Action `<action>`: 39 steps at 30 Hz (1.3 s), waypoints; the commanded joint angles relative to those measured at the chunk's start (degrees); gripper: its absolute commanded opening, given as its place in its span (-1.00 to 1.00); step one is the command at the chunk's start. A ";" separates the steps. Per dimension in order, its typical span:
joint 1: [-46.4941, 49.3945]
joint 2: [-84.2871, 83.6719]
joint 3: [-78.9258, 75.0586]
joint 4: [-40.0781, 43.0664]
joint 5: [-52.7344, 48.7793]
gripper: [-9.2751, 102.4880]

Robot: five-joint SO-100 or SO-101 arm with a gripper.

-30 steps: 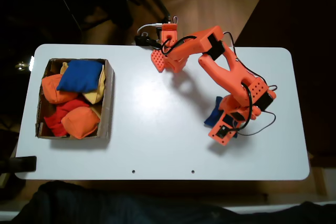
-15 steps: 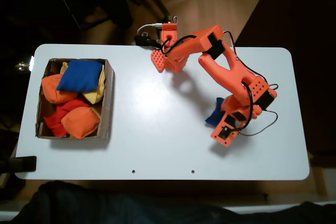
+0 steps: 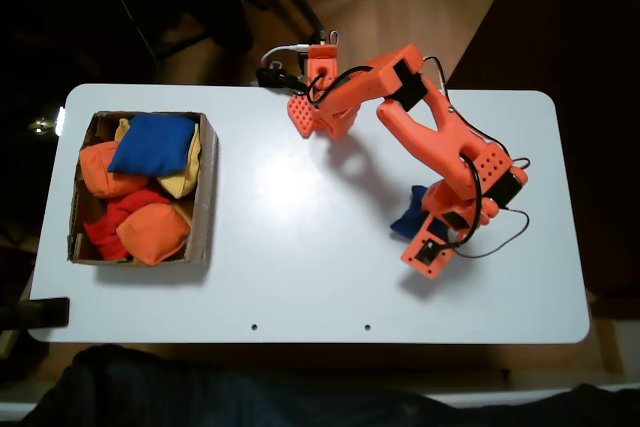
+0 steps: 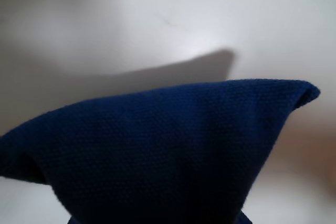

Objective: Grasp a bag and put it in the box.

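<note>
Fixed view, change: bag (image 3: pixel 406 220) now about where it was a second ago, under the orange wrist; gripper (image 3: pixel 418 227) hardly moved.
Meaning for task: judged as a grip just closed; carry toward the box (image 3: pixel 207 187) at 9 o'clock not yet started.
Wrist view, bag: blue weave bunched to a peak, corner (image 4: pixel 307 92) pointing to 3 o'clock, shadow on the table (image 4: pixel 157 19) behind.
Claw state: closed on the bag, judged from the pinched fabric.
Hidden: fingertips themselves; most of the bag under the arm; bag's lower edge cut off in wrist view.
Box contents: blue beanbag (image 3: pixel 152 143) on top of orange, red and yellow ones.
</note>
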 commanded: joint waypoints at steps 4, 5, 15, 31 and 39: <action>0.97 3.87 1.93 -0.26 0.35 -0.77; 1.14 4.57 1.93 -0.26 0.35 -0.77; 2.29 9.05 1.93 -0.70 0.62 -0.80; 2.90 15.38 -2.64 -1.41 2.46 -0.83; 3.16 20.21 -10.81 2.20 4.83 -0.83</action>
